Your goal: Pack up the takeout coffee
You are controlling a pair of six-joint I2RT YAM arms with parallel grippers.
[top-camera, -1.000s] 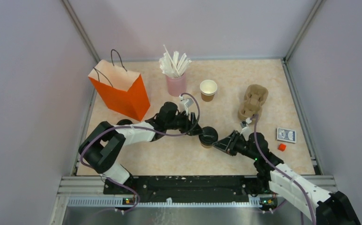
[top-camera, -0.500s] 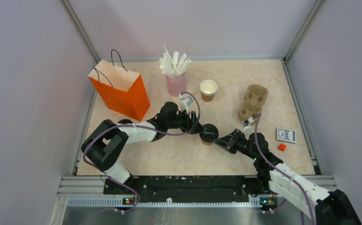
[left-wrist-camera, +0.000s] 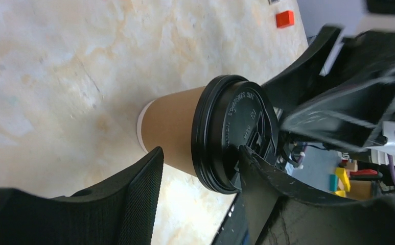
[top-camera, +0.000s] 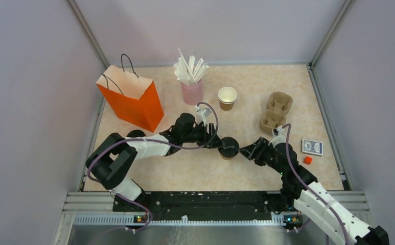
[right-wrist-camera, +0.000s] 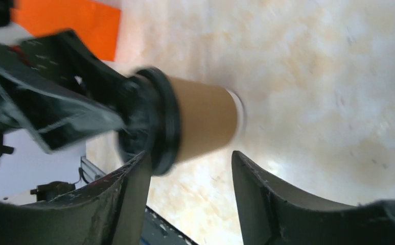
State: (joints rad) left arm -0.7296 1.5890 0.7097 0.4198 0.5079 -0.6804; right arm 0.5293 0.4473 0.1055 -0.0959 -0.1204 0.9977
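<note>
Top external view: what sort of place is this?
Probably a lab robot cell staged as a takeout counter: plain panel walls, two arms bolted to the table edge, and props such as the orange bag, cup of straws and cup carrier.

My left claw's (left-wrist-camera: 199, 149) fingers (left-wrist-camera: 134, 199) are matt black plastic, one faced with a fine ribbed grain. Just ahead of it, the small brown paper cup (left-wrist-camera: 172, 130) looks matt and smooth, and its round black plastic lid (left-wrist-camera: 231, 132) has a soft gloss. Beneath, the beige marbled desk (left-wrist-camera: 57, 66) is smooth and faintly shiny.
</note>
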